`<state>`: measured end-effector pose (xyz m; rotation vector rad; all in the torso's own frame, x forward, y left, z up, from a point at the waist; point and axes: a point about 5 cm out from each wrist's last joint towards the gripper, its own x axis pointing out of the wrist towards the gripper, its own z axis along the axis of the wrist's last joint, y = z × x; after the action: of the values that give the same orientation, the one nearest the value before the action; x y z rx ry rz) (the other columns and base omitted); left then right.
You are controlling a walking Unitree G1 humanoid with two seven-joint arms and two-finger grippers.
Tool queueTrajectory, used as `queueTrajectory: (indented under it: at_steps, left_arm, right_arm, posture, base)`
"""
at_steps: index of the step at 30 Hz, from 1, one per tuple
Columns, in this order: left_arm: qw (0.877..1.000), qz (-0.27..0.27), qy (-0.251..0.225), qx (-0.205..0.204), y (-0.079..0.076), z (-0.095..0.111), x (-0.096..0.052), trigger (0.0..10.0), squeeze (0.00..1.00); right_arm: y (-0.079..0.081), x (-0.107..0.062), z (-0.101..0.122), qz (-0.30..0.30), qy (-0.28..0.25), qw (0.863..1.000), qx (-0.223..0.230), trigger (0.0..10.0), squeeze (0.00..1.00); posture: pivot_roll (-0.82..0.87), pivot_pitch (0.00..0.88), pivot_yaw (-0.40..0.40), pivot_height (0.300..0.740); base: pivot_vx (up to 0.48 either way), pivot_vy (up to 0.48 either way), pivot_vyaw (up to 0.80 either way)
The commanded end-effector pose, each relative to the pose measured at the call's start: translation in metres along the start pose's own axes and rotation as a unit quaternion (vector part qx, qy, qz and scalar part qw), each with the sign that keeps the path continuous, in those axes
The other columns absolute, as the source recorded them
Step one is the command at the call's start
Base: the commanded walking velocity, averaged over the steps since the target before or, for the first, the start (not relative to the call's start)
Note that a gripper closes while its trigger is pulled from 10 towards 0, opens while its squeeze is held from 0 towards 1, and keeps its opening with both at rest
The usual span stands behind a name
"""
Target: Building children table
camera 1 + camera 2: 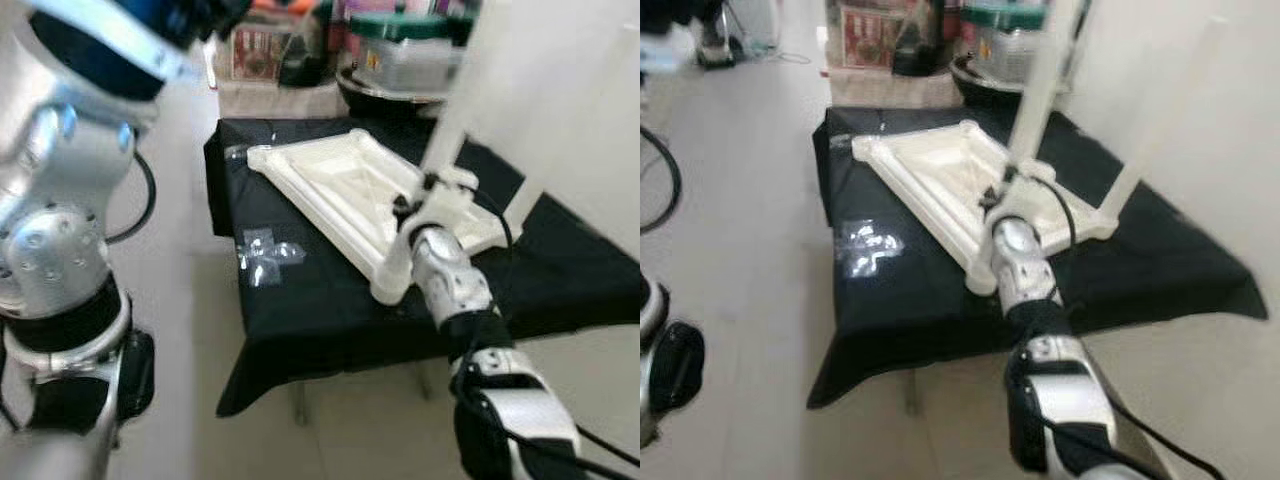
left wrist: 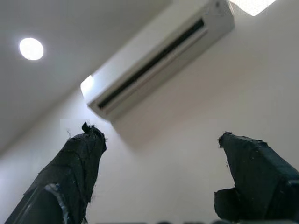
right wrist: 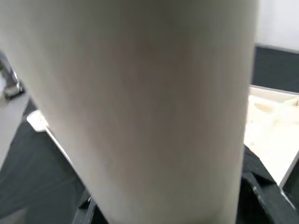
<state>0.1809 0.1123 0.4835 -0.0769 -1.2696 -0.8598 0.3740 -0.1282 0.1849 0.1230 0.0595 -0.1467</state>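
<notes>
White moulded-plastic tabletop point(image 1: 345, 195), underside up, lies on a black cloth point(image 1: 320, 300) draped over a small table; you see its long axis run from the far-left corner twd the near-right, ribbed rim facing up. Two white cylindrical legs stand up from it: one leg point(image 1: 452, 110) near the middle-right socket, tilted slightly so its top leans right/away from you, and a second leg point(image 1: 1160, 120) at the right edge, also leaning. Your right gripper point(image 1: 998, 196) sits at the base of the first leg, arm reaching fwd over the cloth's near edge. In the right wrist view that leg point(image 3: 140, 107) lies right across the lens between the fingers, so they are closed round it; the black fingertips point(image 3: 261, 196) only peek out beside it. Your left gripper point(image 2: 159, 154) is raised high at the left, pts at the wall and a white wall-mounted air-con unit point(image 2: 159, 60); its two black fingers point(image 2: 79, 163) stand wide apart w/ nothing between them. A cross of clear tape is stuck on the cloth just left of the tabletop's near rim. Boxes and a lidded container point(image 1: 405, 50) sit on a raised, beige-covered surface beyond the table.
</notes>
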Motion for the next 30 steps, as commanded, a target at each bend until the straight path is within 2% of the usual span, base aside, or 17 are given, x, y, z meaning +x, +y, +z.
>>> queueTrajectory:
  at_steps: [1,2,6,8,11,12,13,14,17,18,19,21,25,26,28,29,30]
  left_arm:
    - [1.000,0.010,-0.019,0.000,-0.001,0.006,0.006,10.0,0.00]
    - [0.999,0.023,-0.040,-0.002,0.000,0.017,0.011,10.0,0.00]
    - [0.998,0.034,-0.046,0.003,0.002,0.022,0.011,10.0,0.00]
    - [0.998,0.038,-0.047,0.013,0.004,0.025,0.012,10.0,0.00]
    - [0.997,0.048,-0.047,0.027,0.005,0.030,0.012,10.0,0.00]
    - [0.997,0.053,-0.049,0.030,0.006,0.033,0.012,10.0,0.00]
    - [0.997,0.056,-0.050,0.031,0.006,0.035,0.012,10.0,0.00]
    - [0.996,0.059,-0.049,0.039,0.005,0.037,0.012,10.0,0.00]
    - [0.996,0.055,-0.052,0.042,0.003,0.040,0.012,10.0,0.00]
    - [0.996,0.060,-0.050,0.038,0.004,0.041,0.010,10.0,0.00]
    - [0.996,0.065,-0.051,0.029,0.004,0.043,0.008,10.0,0.00]
    - [0.996,0.063,-0.055,0.017,0.002,0.048,0.007,10.0,0.00]
    - [0.996,0.057,-0.060,0.019,-0.001,0.054,0.006,10.0,0.00]
    - [0.996,0.059,-0.059,0.026,-0.001,0.058,0.004,10.0,0.00]
    - [0.996,0.062,-0.058,0.031,-0.001,0.060,0.002,10.0,0.00]
    - [0.996,0.066,-0.054,0.040,-0.001,0.062,0.000,10.0,0.00]
    - [0.995,0.071,-0.051,0.044,-0.001,0.063,-0.003,10.0,0.00]
  right_arm:
    - [0.012,-0.017,-0.033,0.043,0.084,0.995,-0.022,0.0,0.00]
    - [0.043,-0.030,-0.035,0.172,0.094,0.981,-0.004,10.0,0.00]
    - [0.061,-0.035,-0.025,0.293,0.070,0.954,-0.002,10.0,0.00]
    - [0.067,-0.038,-0.020,0.381,0.065,0.922,-0.016,10.0,0.00]
    - [0.044,-0.011,0.005,0.371,0.024,0.926,-0.064,10.0,0.01]
    - [0.031,0.000,0.022,0.353,-0.003,0.931,-0.089,10.0,0.60]
    - [0.024,0.005,0.032,0.340,-0.020,0.934,-0.105,10.0,0.60]
    - [0.022,0.006,0.038,0.343,-0.025,0.932,-0.117,10.0,1.00]
    - [0.021,0.007,0.044,0.341,-0.026,0.933,-0.116,10.0,1.00]
    - [0.027,0.007,0.047,0.386,-0.014,0.914,-0.128,10.0,1.00]
    - [0.033,0.003,0.050,0.444,-0.010,0.887,-0.126,10.0,0.00]
    - [0.042,-0.004,0.047,0.525,-0.001,0.843,-0.122,10.0,0.00]
    - [0.048,-0.006,0.038,0.537,0.009,0.835,-0.117,10.0,0.00]
    - [0.050,-0.001,0.033,0.503,0.006,0.857,-0.112,6.7,0.00]
    - [0.052,0.003,0.030,0.476,0.003,0.873,-0.109,6.7,0.00]
    - [0.051,0.009,0.027,0.431,0.008,0.898,-0.092,0.0,0.00]
    - [0.049,0.013,0.025,0.394,0.015,0.916,-0.072,0.0,0.00]
  posture:
    - [0.16,0.000,-0.120,0.740]
    - [0.15,0.000,-0.118,0.740]
    - [0.15,0.000,-0.118,0.740]
    - [0.15,0.000,-0.120,0.740]
    - [0.15,0.000,-0.130,0.740]
    - [0.14,0.000,-0.133,0.740]
    - [0.14,0.000,-0.133,0.740]
    - [0.14,0.000,-0.135,0.740]
    - [0.14,0.000,-0.135,0.740]
    - [0.14,0.000,-0.135,0.740]
    - [0.14,0.000,-0.134,0.740]
    - [0.16,0.000,-0.137,0.740]
    - [0.16,0.000,-0.138,0.740]
    - [0.16,0.000,-0.140,0.740]
    - [0.16,0.000,-0.140,0.740]
    - [0.16,0.000,-0.140,0.740]
    - [0.16,0.000,-0.141,0.740]
  base:
    - [0.000,0.000,0.00]
    - [0.000,0.000,0.00]
    - [0.000,0.000,0.00]
    - [0.000,0.000,0.00]
    - [0.000,0.000,0.00]
    - [0.000,0.000,0.00]
    - [0.000,0.000,0.00]
    - [0.000,0.000,0.00]
    - [0.000,0.000,0.00]
    - [0.000,0.000,0.00]
    - [0.000,0.000,0.00]
    - [0.000,0.000,0.00]
    - [0.000,0.000,0.00]
    - [0.000,0.000,0.00]
    - [0.000,0.000,0.00]
    - [0.000,0.000,0.00]
    - [0.000,0.000,0.00]
